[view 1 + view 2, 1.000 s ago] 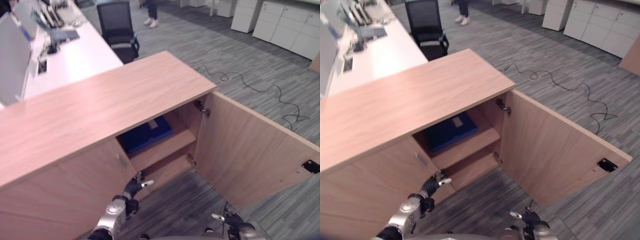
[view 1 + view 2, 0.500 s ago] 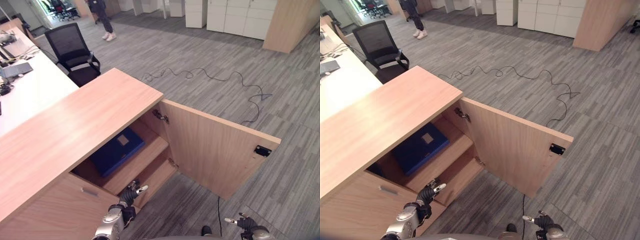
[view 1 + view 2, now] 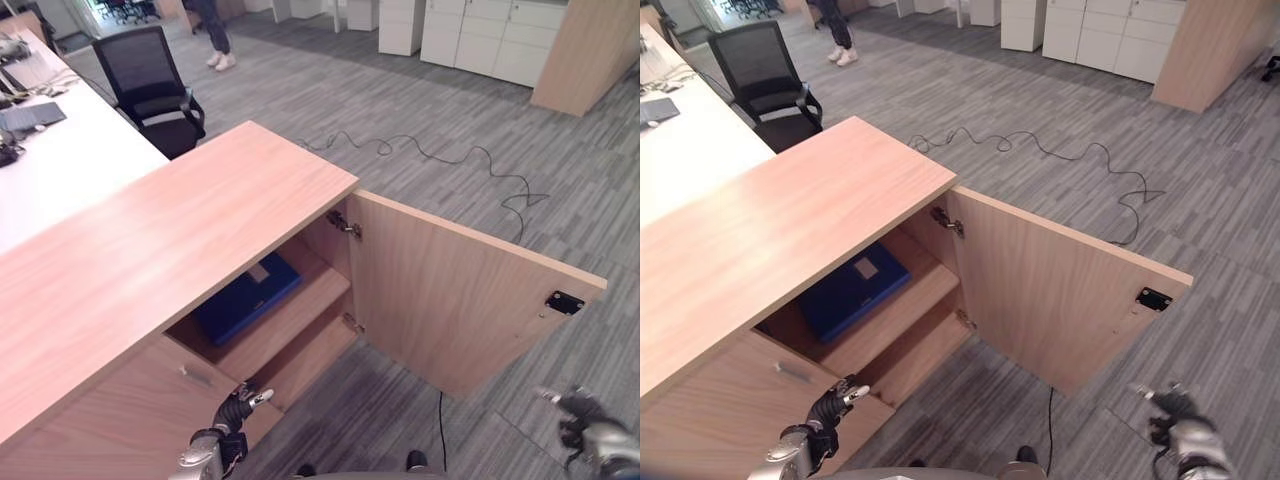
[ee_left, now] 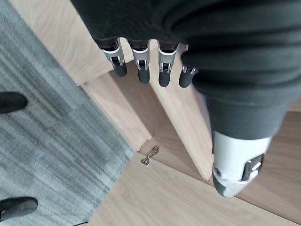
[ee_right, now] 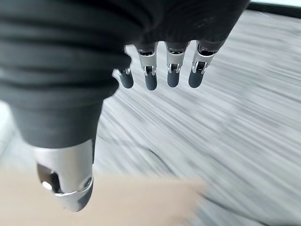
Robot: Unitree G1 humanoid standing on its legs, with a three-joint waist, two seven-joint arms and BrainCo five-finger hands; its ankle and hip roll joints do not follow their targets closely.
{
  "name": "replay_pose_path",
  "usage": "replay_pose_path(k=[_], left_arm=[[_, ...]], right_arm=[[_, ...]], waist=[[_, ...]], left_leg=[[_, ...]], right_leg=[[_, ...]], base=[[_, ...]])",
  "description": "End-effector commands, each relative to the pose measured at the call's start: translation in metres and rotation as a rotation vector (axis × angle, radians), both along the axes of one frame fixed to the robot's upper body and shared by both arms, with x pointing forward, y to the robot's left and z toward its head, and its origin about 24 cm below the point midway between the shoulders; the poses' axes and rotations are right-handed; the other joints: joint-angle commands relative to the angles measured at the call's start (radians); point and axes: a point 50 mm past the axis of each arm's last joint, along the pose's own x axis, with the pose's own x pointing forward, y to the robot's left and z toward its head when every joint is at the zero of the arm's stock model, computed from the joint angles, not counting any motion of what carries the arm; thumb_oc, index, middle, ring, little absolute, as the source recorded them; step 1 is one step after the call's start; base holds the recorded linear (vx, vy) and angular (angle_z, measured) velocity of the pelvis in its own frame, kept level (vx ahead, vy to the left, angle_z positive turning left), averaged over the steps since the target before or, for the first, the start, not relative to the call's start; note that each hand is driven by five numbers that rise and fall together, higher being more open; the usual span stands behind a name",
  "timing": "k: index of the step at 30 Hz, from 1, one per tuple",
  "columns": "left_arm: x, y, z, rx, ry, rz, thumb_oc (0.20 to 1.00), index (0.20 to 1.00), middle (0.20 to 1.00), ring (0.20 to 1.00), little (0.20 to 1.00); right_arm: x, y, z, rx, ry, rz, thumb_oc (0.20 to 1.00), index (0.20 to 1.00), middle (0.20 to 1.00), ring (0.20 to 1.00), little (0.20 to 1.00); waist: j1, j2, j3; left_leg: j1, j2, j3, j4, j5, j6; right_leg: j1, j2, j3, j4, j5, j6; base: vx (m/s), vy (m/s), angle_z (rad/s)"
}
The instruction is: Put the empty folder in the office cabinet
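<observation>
Lying flat on the upper shelf of the office cabinet [image 3: 790, 230], the blue folder [image 3: 852, 291] runs its long axis back into the recess; I can't read its pale label [image 3: 867, 267]. My left hand [image 3: 238, 404] hangs below it by the lower shelf, fingers straight, holding nothing. My right hand [image 3: 1173, 415], fingers relaxed, has swung farther right past the open door [image 3: 1060, 290].

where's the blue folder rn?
The blue folder lies flat on the upper shelf inside the open cabinet, left of the open door; neither hand holds it.
</observation>
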Motion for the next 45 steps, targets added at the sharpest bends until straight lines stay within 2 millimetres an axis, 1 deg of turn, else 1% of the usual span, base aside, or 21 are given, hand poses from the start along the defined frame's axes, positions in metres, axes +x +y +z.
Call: replay_pose_path(k=[1, 6, 7, 12, 14, 16, 19, 20, 22, 23, 24, 25, 26, 27, 28, 29, 30, 32, 36, 40, 45], left_arm=[[0.021, 0.002, 0.009, 0.023, -0.074, -0.034, 1.000, 1.000, 1.000, 1.000, 1.000], [0.014, 0.002, 0.004, 0.038, -0.039, -0.056, 1.000, 1.000, 1.000, 1.000, 1.000], [0.009, 0.002, 0.002, 0.042, -0.018, -0.076, 1.000, 1.000, 1.000, 1.000, 1.000], [-0.003, 0.002, -0.003, 0.045, 0.022, -0.101, 1.000, 1.000, 1.000, 1.000, 1.000], [-0.007, 0.001, -0.004, 0.038, 0.030, -0.105, 1.000, 1.000, 1.000, 1.000, 1.000], [-0.010, 0.000, -0.005, 0.040, 0.039, -0.110, 1.000, 1.000, 1.000, 1.000, 1.000], [-0.013, 0.000, -0.006, 0.039, 0.047, -0.110, 1.000, 1.000, 1.000, 1.000, 1.000], [-0.014, -0.001, -0.007, 0.041, 0.052, -0.114, 1.000, 1.000, 1.000, 1.000, 1.000], [-0.014, -0.001, -0.007, 0.041, 0.052, -0.113, 1.000, 1.000, 1.000, 1.000, 1.000], [-0.013, -0.002, -0.007, 0.041, 0.048, -0.114, 1.000, 1.000, 1.000, 1.000, 1.000], [-0.013, -0.002, -0.007, 0.041, 0.051, -0.112, 1.000, 1.000, 1.000, 1.000, 1.000], [-0.013, -0.002, -0.007, 0.041, 0.051, -0.112, 1.000, 1.000, 1.000, 1.000, 1.000], [-0.013, -0.003, -0.008, 0.044, 0.054, -0.109, 1.000, 1.000, 1.000, 1.000, 1.000], [-0.013, -0.002, -0.008, 0.045, 0.054, -0.109, 1.000, 1.000, 1.000, 1.000, 1.000], [-0.014, -0.003, -0.008, 0.042, 0.056, -0.102, 1.000, 1.000, 1.000, 1.000, 1.000], [-0.013, -0.002, -0.008, 0.041, 0.054, -0.083, 1.000, 1.000, 1.000, 1.000, 1.000], [-0.010, 0.000, -0.007, 0.042, 0.043, -0.048, 1.000, 1.000, 1.000, 1.000, 1.000], [-0.009, 0.002, -0.007, 0.046, 0.039, -0.036, 1.000, 1.000, 1.000, 1.000, 1.000], [-0.008, 0.008, -0.006, 0.057, 0.036, -0.003, 1.000, 1.000, 1.000, 1.000, 1.000], [-0.008, 0.013, -0.006, 0.070, 0.039, 0.012, 1.000, 1.000, 1.000, 1.000, 1.000], [-0.009, 0.018, -0.005, 0.082, 0.038, 0.025, 1.000, 1.000, 1.000, 1.000, 1.000]], right_arm=[[0.020, 0.002, 0.009, -0.007, -0.064, -0.009, 1.000, 1.000, 1.000, 1.000, 1.000], [0.040, -0.002, 0.029, -0.048, -0.099, 0.024, 1.000, 1.000, 1.000, 1.000, 1.000], [0.052, -0.004, 0.043, -0.068, -0.142, 0.025, 1.000, 1.000, 1.000, 1.000, 1.000], [0.083, -0.009, 0.084, -0.117, -0.267, 0.041, 1.000, 1.000, 1.000, 1.000, 1.000], [0.097, -0.006, 0.101, -0.121, -0.344, 0.048, 1.000, 1.000, 1.000, 1.000, 1.000], [0.111, 0.002, 0.111, -0.112, -0.392, 0.082, 1.000, 1.000, 1.000, 1.000, 1.000], [0.120, 0.011, 0.112, -0.094, -0.415, 0.106, 1.000, 1.000, 1.000, 1.000, 1.000], [0.130, 0.024, 0.108, -0.060, -0.434, 0.144, 1.000, 1.000, 1.000, 1.000, 1.000], [0.130, 0.024, 0.108, -0.060, -0.434, 0.144, 1.000, 1.000, 1.000, 1.000, 1.000], [0.137, 0.046, 0.090, -0.019, -0.401, 0.222, 1.000, 1.000, 1.000, 1.000, 1.000], [0.138, 0.055, 0.082, -0.005, -0.381, 0.252, 1.000, 1.000, 1.000, 1.000, 1.000], [0.138, 0.055, 0.082, -0.005, -0.381, 0.252, 1.000, 1.000, 1.000, 1.000, 1.000], [0.138, 0.074, 0.062, 0.033, -0.333, 0.321, 1.000, 1.000, 1.000, 1.000, 1.000], [0.138, 0.075, 0.061, 0.033, -0.332, 0.321, 1.000, 1.000, 1.000, 1.000, 1.000], [0.136, 0.083, 0.052, 0.050, -0.313, 0.349, 1.000, 1.000, 1.000, 1.000, 1.000], [0.132, 0.104, 0.034, 0.083, -0.275, 0.426, 1.000, 1.000, 1.000, 1.000, 1.000], [0.121, 0.126, 0.013, 0.108, -0.211, 0.547, 1.000, 1.000, 1.000, 1.000, 1.000], [0.116, 0.131, 0.007, 0.114, -0.194, 0.582, 1.000, 1.000, 1.000, 1.000, 1.000], [0.092, 0.148, -0.014, 0.128, -0.106, 0.717, 1.000, 1.000, 1.000, 1.000, 1.000], [0.070, 0.167, -0.029, 0.170, -0.058, 0.823, 1.000, 1.000, 1.000, 1.000, 1.000], [0.054, 0.188, -0.033, 0.229, -0.060, 0.924, 1.000, 1.000, 1.000, 1.000, 1.000]], waist=[[0.034, -0.085, -0.027], [0.045, -0.087, -0.034], [0.053, -0.087, -0.039], [0.064, -0.086, -0.043], [0.070, -0.085, -0.043], [0.073, -0.085, -0.043], [0.075, -0.083, -0.043], [0.080, -0.082, -0.042], [0.079, -0.082, -0.042], [0.085, -0.082, -0.040], [0.086, -0.082, -0.039], [0.086, -0.082, -0.039], [0.087, -0.082, -0.036], [0.086, -0.083, -0.037], [0.085, -0.083, -0.036], [0.081, -0.084, -0.035], [0.076, -0.085, -0.031], [0.073, -0.087, -0.029], [0.066, -0.091, -0.026], [0.065, -0.098, -0.022], [0.066, -0.101, -0.016]], left_leg=[[0.003, -0.009, -0.023, 0.021, -0.009, -0.032], [0.004, -0.009, -0.025, 0.018, -0.010, -0.031], [0.006, -0.009, -0.027, 0.018, -0.010, -0.031], [0.006, -0.008, -0.036, 0.021, -0.008, -0.032], [0.004, -0.009, -0.040, 0.022, -0.006, -0.033], [0.001, -0.010, -0.045, 0.022, -0.005, -0.033], [-0.001, -0.011, -0.048, 0.021, -0.003, -0.033], [-0.005, -0.011, -0.052, 0.021, -0.001, -0.034], [-0.005, -0.011, -0.053, 0.021, -0.001, -0.034], [-0.011, -0.010, -0.064, 0.021, 0.002, -0.033], [-0.011, -0.010, -0.066, 0.021, 0.002, -0.033], [-0.011, -0.010, -0.066, 0.021, 0.002, -0.033], [-0.012, -0.008, -0.072, 0.023, 0.003, -0.033], [-0.013, -0.008, -0.073, 0.023, 0.003, -0.034], [-0.013, -0.007, -0.076, 0.023, 0.004, -0.034], [-0.015, -0.006, -0.079, 0.022, 0.005, -0.035], [-0.019, -0.006, -0.083, 0.021, 0.009, -0.036], [-0.021, -0.005, -0.084, 0.020, 0.010, -0.037], [-0.026, -0.001, -0.090, 0.018, 0.014, -0.040], [-0.042, 0.002, -0.105, 0.012, 0.026, -0.046], [-0.048, 0.009, -0.110, 0.012, 0.031, -0.050]], right_leg=[[0.010, -0.027, -0.067, 0.015, -0.038, 0.063], [0.012, -0.026, -0.071, 0.014, -0.037, 0.063], [0.016, -0.025, -0.073, 0.012, -0.038, 0.063], [0.023, -0.025, -0.075, 0.011, -0.041, 0.062], [0.024, -0.026, -0.077, 0.011, -0.041, 0.061], [0.024, -0.025, -0.078, 0.010, -0.042, 0.060], [0.025, -0.025, -0.081, 0.010, -0.043, 0.059], [0.026, -0.025, -0.083, 0.009, -0.043, 0.058], [0.026, -0.025, -0.084, 0.009, -0.043, 0.058], [0.025, -0.024, -0.087, 0.011, -0.044, 0.055], [0.025, -0.023, -0.088, 0.010, -0.045, 0.053], [0.025, -0.023, -0.088, 0.010, -0.045, 0.053], [0.026, -0.022, -0.089, 0.011, -0.046, 0.050], [0.027, -0.022, -0.090, 0.011, -0.046, 0.050], [0.027, -0.021, -0.090, 0.011, -0.047, 0.049], [0.028, -0.018, -0.090, 0.010, -0.049, 0.046], [0.025, -0.015, -0.091, 0.009, -0.049, 0.043], [0.024, -0.015, -0.092, 0.009, -0.049, 0.042], [0.022, -0.012, -0.097, 0.009, -0.052, 0.039], [0.017, -0.013, -0.115, 0.009, -0.053, 0.040], [0.015, -0.010, -0.120, 0.009, -0.057, 0.039]], base=[[0.00, 0.000, 0.00], [0.00, 0.000, 0.01], [0.00, 0.000, 0.00], [0.00, 0.000, 0.00], [-0.01, 0.002, 0.02], [-0.01, 0.001, 0.02], [0.00, 0.000, 0.00], [0.00, 0.000, 0.00], [-0.01, -0.001, 0.02], [-0.01, -0.005, 0.03], [-0.01, -0.005, 0.06], [-0.01, -0.009, 0.08], [-0.01, -0.006, 0.12], [-0.01, -0.009, 0.12], [0.00, -0.009, 0.07], [-0.02, -0.024, 0.04], [0.00, 0.000, 0.00], [-0.02, -0.020, 0.07], [-0.02, -0.026, 0.06], [-0.03, -0.040, 0.05], [-0.01, -0.043, 0.12]])
